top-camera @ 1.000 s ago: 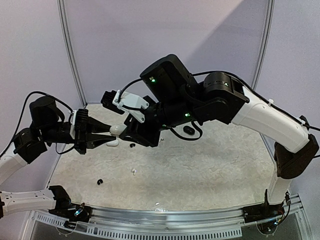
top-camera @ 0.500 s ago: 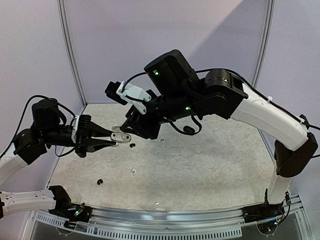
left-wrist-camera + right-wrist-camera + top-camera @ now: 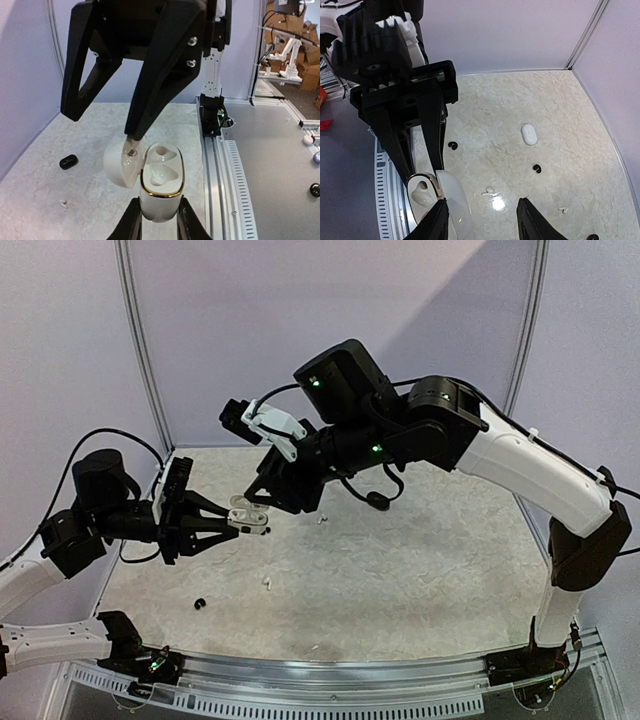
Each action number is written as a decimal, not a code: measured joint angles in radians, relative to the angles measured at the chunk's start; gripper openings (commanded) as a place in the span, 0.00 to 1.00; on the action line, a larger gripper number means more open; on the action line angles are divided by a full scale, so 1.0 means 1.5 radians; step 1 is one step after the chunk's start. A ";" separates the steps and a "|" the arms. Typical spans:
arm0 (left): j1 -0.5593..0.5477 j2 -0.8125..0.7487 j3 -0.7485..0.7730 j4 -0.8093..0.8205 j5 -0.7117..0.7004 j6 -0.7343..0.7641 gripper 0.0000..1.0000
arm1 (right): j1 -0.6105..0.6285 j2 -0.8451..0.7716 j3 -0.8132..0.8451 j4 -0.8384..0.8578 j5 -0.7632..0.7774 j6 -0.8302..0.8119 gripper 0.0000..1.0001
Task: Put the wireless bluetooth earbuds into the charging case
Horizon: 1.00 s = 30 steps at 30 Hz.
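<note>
My left gripper (image 3: 232,525) (image 3: 159,226) is shut on the base of a white charging case (image 3: 160,186) with a gold rim, held above the table. Its lid (image 3: 119,164) is swung open to the back, and both wells are empty. My right gripper (image 3: 268,492) (image 3: 482,220) is open just above the case, one fingertip (image 3: 131,142) at the lid. The case also shows in the right wrist view (image 3: 422,192). Loose on the table are white earbuds (image 3: 490,190) (image 3: 563,209) (image 3: 267,583) and black earbuds (image 3: 452,145) (image 3: 537,168) (image 3: 200,603).
A closed white case (image 3: 529,134) and a closed black case (image 3: 377,500) (image 3: 68,161) lie on the marbled table. A metal rail (image 3: 330,672) runs along the near edge. White walls stand behind and at both sides.
The case's lid has gone from closed to open. My left gripper has turned with the case. My right gripper has shifted slightly right and up above it.
</note>
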 measured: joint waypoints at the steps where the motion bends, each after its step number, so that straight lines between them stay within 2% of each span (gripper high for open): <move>1: 0.000 -0.001 -0.009 0.009 0.000 -0.020 0.00 | -0.003 0.001 -0.001 0.001 -0.008 0.003 0.49; 11: 0.002 -0.006 -0.049 0.067 -0.017 -0.132 0.00 | -0.021 0.003 -0.002 0.059 -0.069 0.035 0.58; 16: 0.015 -0.007 -0.069 0.089 -0.051 -0.160 0.00 | -0.078 -0.002 -0.029 0.144 -0.059 0.130 0.58; 20: 0.034 -0.012 -0.086 0.097 -0.092 -0.179 0.00 | -0.141 -0.009 -0.089 0.185 0.034 0.236 0.55; 24: 0.051 -0.022 -0.096 0.099 -0.128 -0.188 0.00 | -0.187 0.015 -0.104 0.167 0.164 0.330 0.55; 26: 0.058 -0.027 -0.099 0.099 -0.140 -0.188 0.00 | -0.201 0.043 -0.101 0.155 0.216 0.362 0.55; 30: 0.067 -0.029 -0.099 0.099 -0.155 -0.188 0.00 | -0.216 0.155 -0.044 0.117 0.258 0.402 0.56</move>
